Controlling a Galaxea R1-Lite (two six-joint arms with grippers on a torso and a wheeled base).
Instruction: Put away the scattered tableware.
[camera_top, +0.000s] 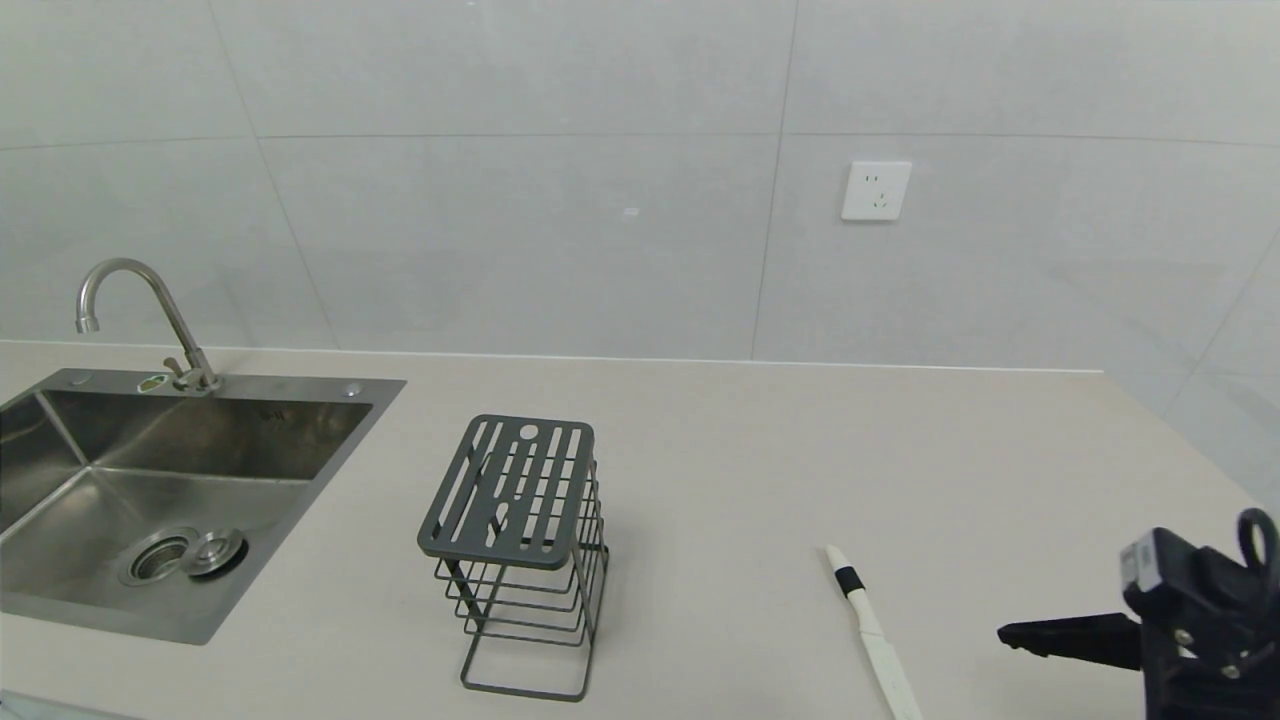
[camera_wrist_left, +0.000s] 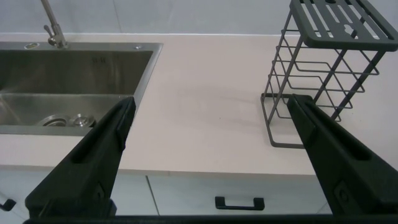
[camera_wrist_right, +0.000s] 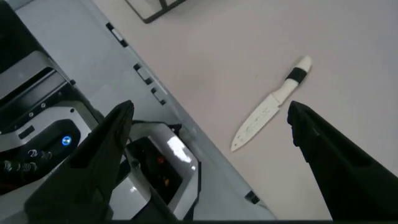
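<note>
While the right fingers (camera_wrist_right: 93, 162) are held wide and empty over the front edge of the worktop (camera_top: 750, 450), a white knife (camera_wrist_right: 270, 106) is seen lying flat just beyond them, well right of the wire rack (camera_top: 510, 500). The left fingers (camera_wrist_left: 93, 155) are likewise spread wide and empty, lower, facing the worktop between sink (camera_top: 300, 385) and rack.

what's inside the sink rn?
In the sink: a drain strainer and a round metal stopper beside it. No tableware seen. The basin's left end runs past the frame, so unseen.
</note>
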